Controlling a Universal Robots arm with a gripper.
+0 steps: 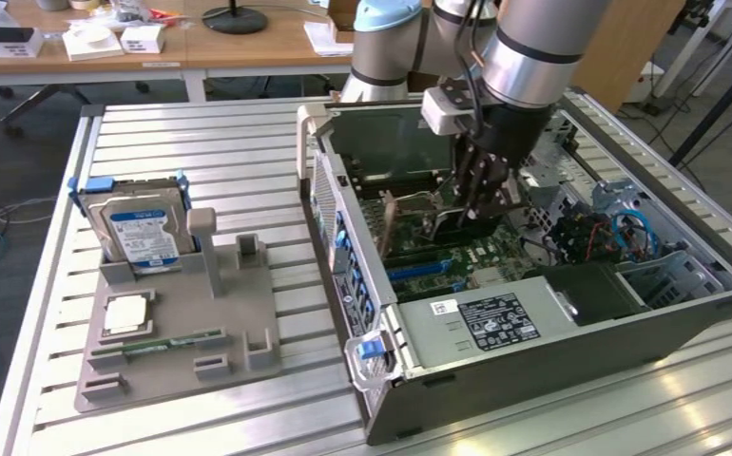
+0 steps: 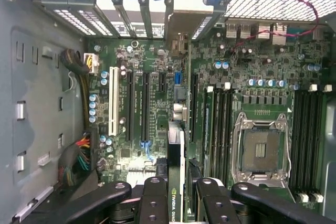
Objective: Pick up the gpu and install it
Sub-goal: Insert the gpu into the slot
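Inside the open computer case (image 1: pixel 569 351), the gripper (image 2: pixel 177 184) had its fingers (image 2: pixel 155 192) pinching the gpu (image 2: pixel 175 145) on edge, just above the motherboard (image 2: pixel 252 77). Pick-up looked done. The card did not yet seem pressed into a slot.

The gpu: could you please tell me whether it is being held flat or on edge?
On edge: the gpu shows its thin edge, gripped by the tool, upright above the motherboard.
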